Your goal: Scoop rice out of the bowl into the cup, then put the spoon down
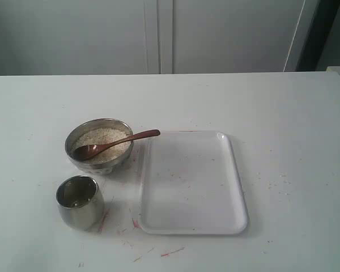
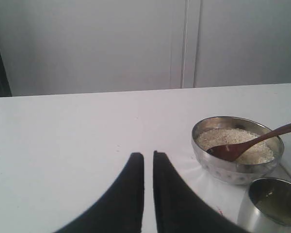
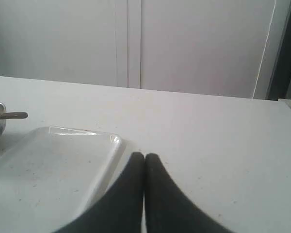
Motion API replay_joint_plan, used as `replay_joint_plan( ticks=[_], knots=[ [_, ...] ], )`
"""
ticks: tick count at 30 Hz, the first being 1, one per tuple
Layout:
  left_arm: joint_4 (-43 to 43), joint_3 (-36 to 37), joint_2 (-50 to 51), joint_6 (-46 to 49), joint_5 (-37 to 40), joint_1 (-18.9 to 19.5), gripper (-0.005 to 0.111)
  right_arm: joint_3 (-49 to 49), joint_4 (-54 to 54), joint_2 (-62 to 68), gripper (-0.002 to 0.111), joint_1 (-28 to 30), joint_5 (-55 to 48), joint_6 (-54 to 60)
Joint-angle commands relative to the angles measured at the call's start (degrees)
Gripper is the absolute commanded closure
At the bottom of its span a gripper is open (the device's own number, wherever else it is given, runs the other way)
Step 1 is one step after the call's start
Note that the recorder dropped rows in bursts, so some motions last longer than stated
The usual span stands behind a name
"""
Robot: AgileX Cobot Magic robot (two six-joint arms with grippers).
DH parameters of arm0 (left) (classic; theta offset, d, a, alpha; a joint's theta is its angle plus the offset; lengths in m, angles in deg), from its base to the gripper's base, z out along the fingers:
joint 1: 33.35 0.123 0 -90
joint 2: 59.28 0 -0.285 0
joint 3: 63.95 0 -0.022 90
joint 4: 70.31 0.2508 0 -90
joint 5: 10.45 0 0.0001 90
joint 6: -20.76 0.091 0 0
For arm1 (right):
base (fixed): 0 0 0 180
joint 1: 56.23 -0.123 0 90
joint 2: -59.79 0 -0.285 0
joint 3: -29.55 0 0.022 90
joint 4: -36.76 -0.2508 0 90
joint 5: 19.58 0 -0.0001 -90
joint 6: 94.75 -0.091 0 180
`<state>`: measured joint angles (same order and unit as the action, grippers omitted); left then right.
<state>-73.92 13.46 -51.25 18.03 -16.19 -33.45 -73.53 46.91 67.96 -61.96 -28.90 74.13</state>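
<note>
White table (image 1: 283,113) spreads under everything, with small red marks on it. Nearest to us, just in front of the bowl (image 1: 102,166), stands the cup (image 1: 79,201). It is shiny, and I can see no rice in it. The bowl holds the rice (image 1: 105,137). The spoon (image 1: 116,143) lies in the bowl. Its scoop rests on the rice, and its thin handle sticks out over the rim, toward the tray (image 1: 192,187) just beside the bowl. Far behind the bowl are white cupboard doors (image 1: 158,34).

Both robot hands are away from the bowl and hold nothing. The left gripper (image 2: 148,156) has its black fingers closed to a thin slit. The right gripper (image 3: 144,156) has its fingers pressed tight together.

I think the spoon is light and stiff. Its handle is thin and smooth, so it could twist or slip. The free end outside the rim looks like the best place to hold it. The rice is loose and would roll off a tipped scoop. The cup is narrow and might slide if bumped.

The outside view shows the whole tray but no robot hands. The left wrist view looks down into the bowl and the cup. The right wrist view shows only the bowl's edge and the handle tip, and no cup.
</note>
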Motion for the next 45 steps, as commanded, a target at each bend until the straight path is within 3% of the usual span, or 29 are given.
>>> replay_joint_plan(
  ticks=[1,38,45],
  knots=[
    [-0.2,-0.2,-0.2,-0.1,-0.3,0.0,0.092,0.3,0.2,-0.4,0.108,-0.2,0.1,-0.1],
    [-0.2,-0.2,-0.2,-0.1,-0.3,0.0,0.092,0.3,0.2,-0.4,0.108,-0.2,0.8,-0.2],
    [-0.2,-0.2,-0.2,-0.1,-0.3,0.0,0.092,0.3,-0.1,-0.4,0.108,-0.2,7.5,-6.1]
  ],
)
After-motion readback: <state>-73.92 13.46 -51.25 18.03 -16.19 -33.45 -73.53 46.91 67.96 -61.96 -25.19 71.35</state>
